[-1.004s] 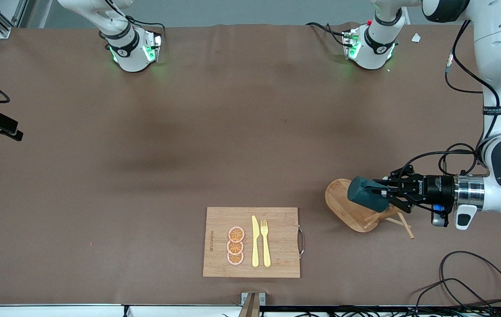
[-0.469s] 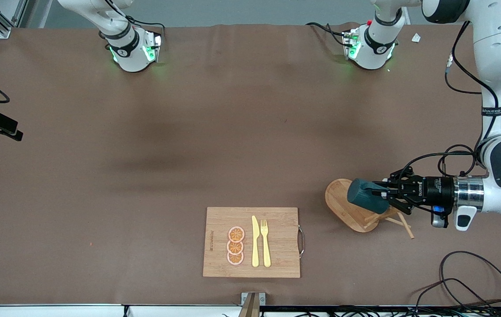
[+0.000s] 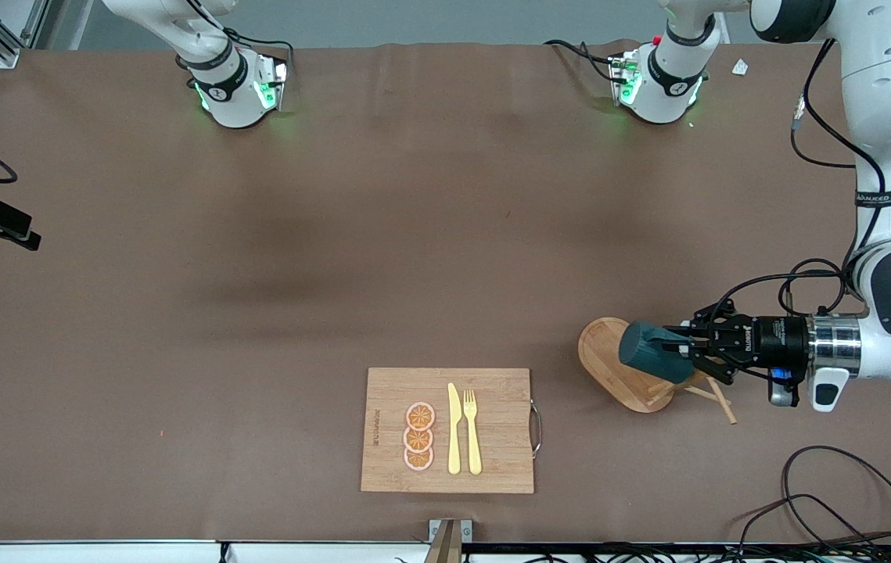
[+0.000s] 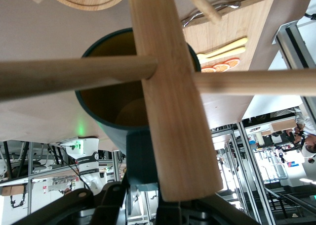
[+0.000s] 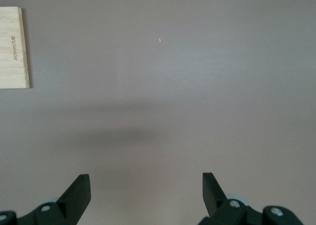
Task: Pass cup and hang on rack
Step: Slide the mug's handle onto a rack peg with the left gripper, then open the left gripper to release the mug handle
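The dark teal cup (image 3: 652, 353) lies on its side in the air over the rack's oval bamboo base (image 3: 608, 367). My left gripper (image 3: 686, 346) is shut on the cup's handle. In the left wrist view the cup (image 4: 103, 104) opens toward the camera and shows its tan inside. The rack's post (image 4: 170, 86) crosses in front of it, with a peg (image 4: 74, 72) passing over the rim; I cannot tell whether they touch. The left gripper (image 4: 144, 190) grips the teal handle. My right gripper (image 5: 144, 179) waits open and empty above bare table at the right arm's end.
A rectangular bamboo cutting board (image 3: 492, 461) with a yellow knife (image 3: 454, 430), a fork (image 3: 472, 430) and orange slices (image 3: 418, 436) lies near the front edge. Its corner (image 5: 12, 47) shows in the right wrist view. Loose cables (image 3: 836, 500) lie near the left arm's front corner.
My left gripper and the cup have barely moved in the front view. The right arm has not moved.
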Available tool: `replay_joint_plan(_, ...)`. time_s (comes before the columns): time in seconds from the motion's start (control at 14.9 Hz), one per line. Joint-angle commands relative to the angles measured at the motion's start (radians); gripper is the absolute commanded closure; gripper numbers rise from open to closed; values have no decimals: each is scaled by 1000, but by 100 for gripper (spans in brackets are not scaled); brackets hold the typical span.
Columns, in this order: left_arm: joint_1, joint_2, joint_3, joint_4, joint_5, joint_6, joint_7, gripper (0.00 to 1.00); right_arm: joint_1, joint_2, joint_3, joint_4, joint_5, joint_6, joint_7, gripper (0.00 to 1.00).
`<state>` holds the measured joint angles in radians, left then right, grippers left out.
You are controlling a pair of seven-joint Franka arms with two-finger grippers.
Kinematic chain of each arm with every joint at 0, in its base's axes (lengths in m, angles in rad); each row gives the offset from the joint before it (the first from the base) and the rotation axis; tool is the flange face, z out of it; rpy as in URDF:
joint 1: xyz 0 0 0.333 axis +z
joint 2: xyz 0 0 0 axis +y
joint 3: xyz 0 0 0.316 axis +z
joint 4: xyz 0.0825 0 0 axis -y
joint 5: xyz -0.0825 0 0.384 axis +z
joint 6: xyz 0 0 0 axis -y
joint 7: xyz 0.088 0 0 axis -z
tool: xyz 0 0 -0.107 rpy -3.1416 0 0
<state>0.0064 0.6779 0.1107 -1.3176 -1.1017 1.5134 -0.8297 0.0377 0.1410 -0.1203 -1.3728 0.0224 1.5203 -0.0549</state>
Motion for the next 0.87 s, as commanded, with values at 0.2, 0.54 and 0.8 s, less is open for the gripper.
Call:
replay_joint_plan(0.2, 18, 14, -3, 14, -41, 7, 9, 93, -12, -14, 8, -11, 8, 0, 12, 0)
replay_joint_plan(0.54, 17, 17, -5, 14, -43, 7, 3, 16, -9, -14, 10, -9, 8, -3, 12, 0)
replay_joint_plan(0.8, 18, 8, -5, 14, -41, 5, 3, 0, -9, -12, 10, -8, 2, 6, 9, 0)
